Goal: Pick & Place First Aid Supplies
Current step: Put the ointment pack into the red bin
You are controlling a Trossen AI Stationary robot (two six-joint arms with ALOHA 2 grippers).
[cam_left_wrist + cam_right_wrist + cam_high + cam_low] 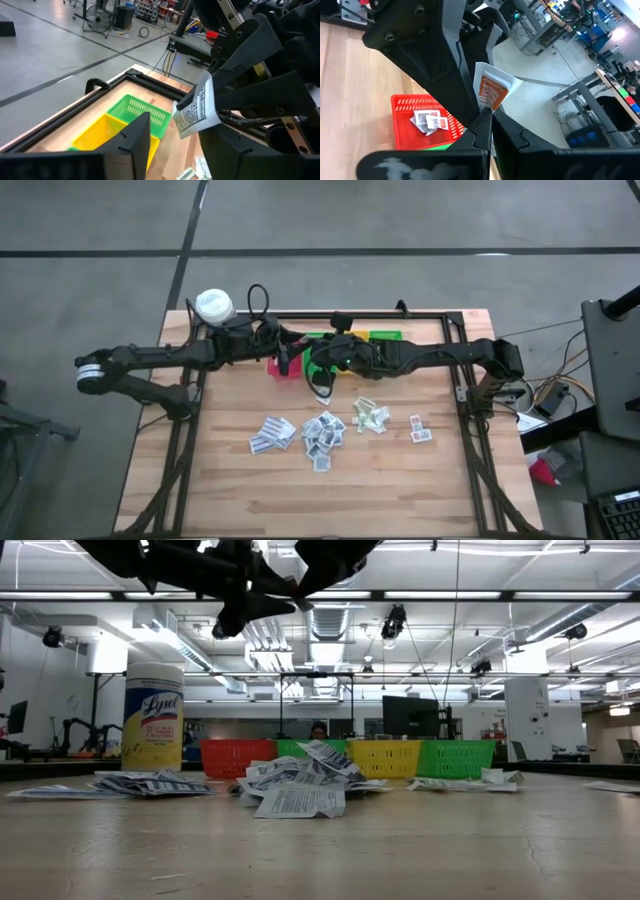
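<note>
Handover above the bins at the surface's far edge

My right pincer (pixel 482 117) pinches a limp white orange-printed sachet (pixel 492 90) by its corner; left pincer (pixel 185 145) gapes beside it.

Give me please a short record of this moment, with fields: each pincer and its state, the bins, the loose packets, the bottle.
right pincer: shut on a white sachet with orange print, raised above the bins
left pincer: open, facing the right pincer and the sachet, holding nothing
red bin: a few small packets already inside
green and yellow bins: at the table's far edge, showing no packets inside
loose packets: several small piles across the middle of the table
bottle: yellow, white cap, upright at the far left corner
</note>
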